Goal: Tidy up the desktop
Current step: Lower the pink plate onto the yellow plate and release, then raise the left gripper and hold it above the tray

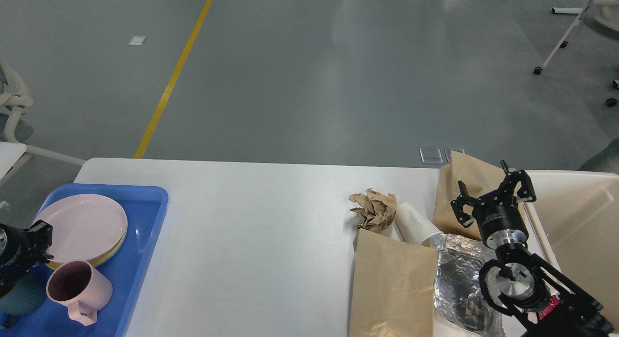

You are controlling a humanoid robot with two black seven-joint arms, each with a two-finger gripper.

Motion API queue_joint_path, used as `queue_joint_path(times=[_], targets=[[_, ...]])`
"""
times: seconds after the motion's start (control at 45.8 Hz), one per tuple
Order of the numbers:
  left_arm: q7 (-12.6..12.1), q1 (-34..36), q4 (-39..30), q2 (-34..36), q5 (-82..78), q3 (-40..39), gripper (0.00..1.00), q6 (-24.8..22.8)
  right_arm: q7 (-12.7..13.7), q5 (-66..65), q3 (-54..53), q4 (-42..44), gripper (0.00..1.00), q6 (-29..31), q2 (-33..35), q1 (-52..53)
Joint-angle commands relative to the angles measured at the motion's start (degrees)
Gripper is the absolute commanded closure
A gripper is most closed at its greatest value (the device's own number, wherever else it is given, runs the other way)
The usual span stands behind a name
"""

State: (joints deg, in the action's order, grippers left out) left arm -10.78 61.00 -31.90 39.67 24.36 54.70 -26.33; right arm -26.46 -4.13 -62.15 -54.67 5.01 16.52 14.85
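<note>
The desktop point(261, 240) fills the lower half of the view, its middle bare, with things gathered at its two ends. At the left end a blue tray point(140, 259) collects the dishes: a pink plate point(82, 227) lies flat on a yellow plate point(115, 252), nested so the stack takes little room, and a pink mug point(77, 291) stands upright just in front of them, with a dark green cup point(19, 298) beside it at the view's edge. The left gripper point(41, 240) sits at the pink plate's near-left rim; it is dark and partly cut off by the frame, so I cannot tell whether its fingers pinch the rim or have let go.

At the right end the rubbish lies together: a crumpled paper ball point(373, 211), a white paper cup point(416, 226) on its side, a flat brown bag point(394, 284), a second brown bag point(466, 192) behind, and crinkled foil point(459, 274). They sit just beside the beige bin point(575, 221), probably where they belong. The right gripper point(493, 197) hangs over the second bag and the bin's rim, fingers spread wide, holding nothing.

The only writing is a small pale label on the right gripper's black body, too small to read.
</note>
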Motion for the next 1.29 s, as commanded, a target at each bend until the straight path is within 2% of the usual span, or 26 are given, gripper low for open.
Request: queue_joint_path(times=[0.0, 0.087, 0.372, 0.481, 0.612, 0.699, 0.852, 1.071, 1.18, 1.268], targets=[[0.32, 0.0, -0.01, -0.12, -0.01, -0.12, 0.45, 0.66, 0.0, 0.0, -0.08, 0.0, 0.0, 0.0, 0.0, 0.0], [0.23, 0.09, -0.01, -0.12, -0.1, -0.29, 0.28, 0.66, 0.0, 0.0, 0.01, 0.0, 0.0, 0.0, 0.0, 0.0], [-0.29, 1.4, -0.1, 0.15, -0.36, -1.52, 0.14, 0.14, 0.0, 0.0, 0.01, 0.0, 0.0, 0.0, 0.0, 0.0], [-0.12, 4.65, -0.01, 0.67, -0.45, -2.05, 0.06, -0.04, 0.0, 0.0, -0.08, 0.0, 0.0, 0.0, 0.0, 0.0], [0.41, 8.34, -0.09, 0.76, -0.45, -4.68, 0.05, -0.13, 0.0, 0.0, 0.01, 0.0, 0.0, 0.0, 0.0, 0.0], [0.41, 8.44, -0.01, 1.03, -0.54, -11.7, 0.04, -0.04, 0.0, 0.0, -0.08, 0.0, 0.0, 0.0, 0.0, 0.0], [0.58, 7.39, -0.01, 4.8, -0.54, -28.66, 0.04, -0.22, 0.0, 0.0, 0.01, 0.0, 0.0, 0.0, 0.0, 0.0], [1.11, -1.23, -0.1, 2.26, -0.63, -56.69, 0.04, 0.48, 0.0, 0.0, -0.08, 0.0, 0.0, 0.0, 0.0, 0.0], [3.13, -5.53, -0.01, -1.43, -1.15, -66.81, 0.04, 0.49, 0.0, 0.0, 0.01, 0.0, 0.0, 0.0, 0.0, 0.0], [6.99, -6.85, -0.09, -3.63, -1.94, -71.3, 0.04, 0.23, 0.0, 0.0, 0.01, 0.0, 0.0, 0.0, 0.0, 0.0]])
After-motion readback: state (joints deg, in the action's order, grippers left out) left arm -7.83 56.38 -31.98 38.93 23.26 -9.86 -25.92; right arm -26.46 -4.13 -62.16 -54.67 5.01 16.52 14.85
